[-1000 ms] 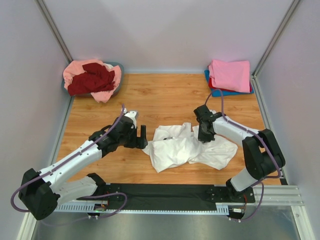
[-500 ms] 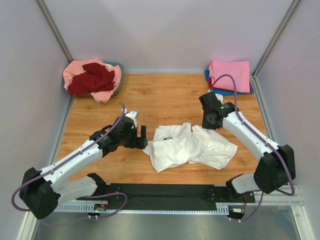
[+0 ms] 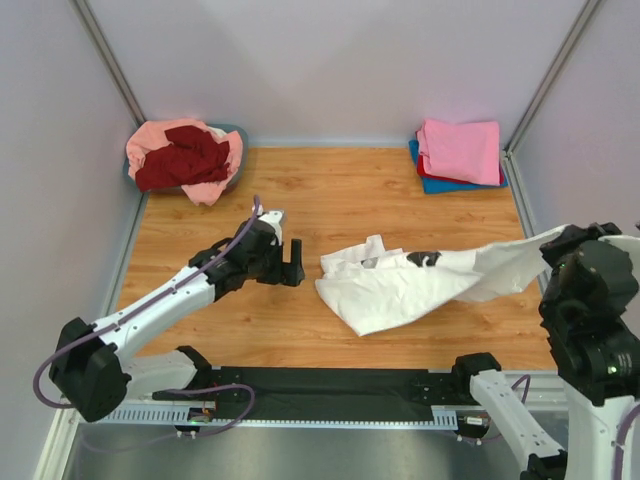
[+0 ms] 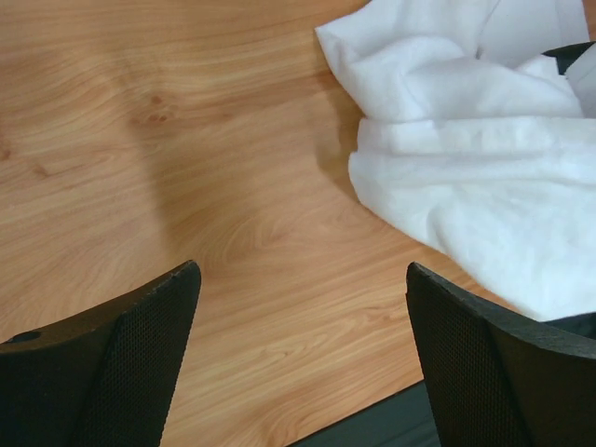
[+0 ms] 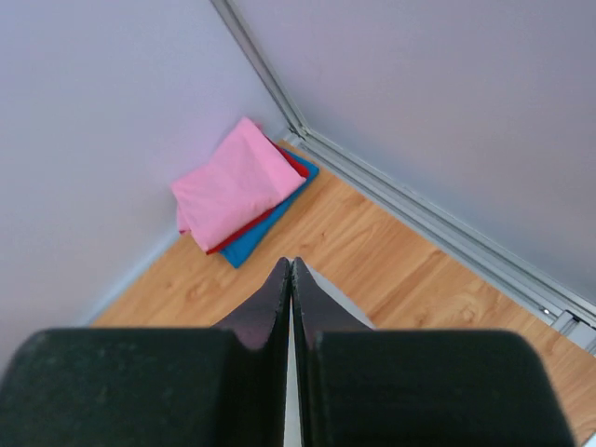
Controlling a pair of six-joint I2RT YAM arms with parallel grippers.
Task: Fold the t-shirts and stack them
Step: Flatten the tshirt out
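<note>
Right gripper (image 5: 291, 270) pinches one off-white shirt (image 3: 400, 285), left gripper (image 4: 303, 272) spread — stack (image 3: 460, 150) of three, heap (image 3: 185, 158) seemingly two.

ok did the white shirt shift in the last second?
Yes. White t-shirt pulled rightward: its end, pinched in the right claw, now reaches past the folded stack's right edge.

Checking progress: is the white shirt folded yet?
Not folded: white shirt lies rumpled, one end held up in the shut right gripper.

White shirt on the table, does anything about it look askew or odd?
Yes. The off-white t-shirt lies bunched and creased, not flat, and its right end is stretched up off the table by the right gripper, which is shut on it.
</note>
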